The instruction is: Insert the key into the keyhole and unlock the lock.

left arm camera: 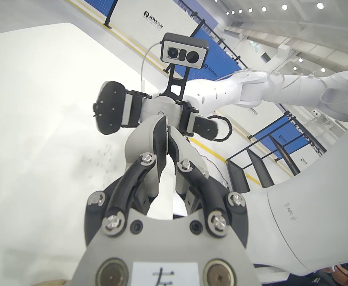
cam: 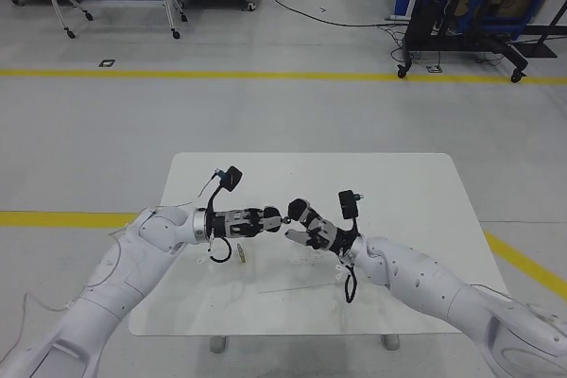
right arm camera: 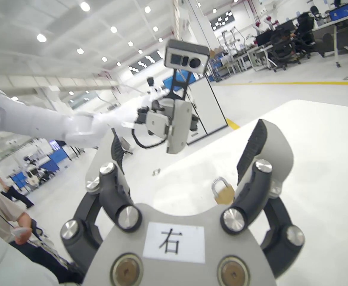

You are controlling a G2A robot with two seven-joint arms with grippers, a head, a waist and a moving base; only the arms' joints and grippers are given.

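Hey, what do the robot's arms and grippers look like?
Both arms have glossy white shells. The left gripper and right gripper match: pale grey jaws lined with black ribbed pads, black linkages with silver bolts, a white label on the base, a boxy camera on a black bracket, and a black cable.

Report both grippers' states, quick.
Left gripper: jaws closed; whether anything is pinched between them cannot be told.
Right gripper: jaws open, holding nothing.
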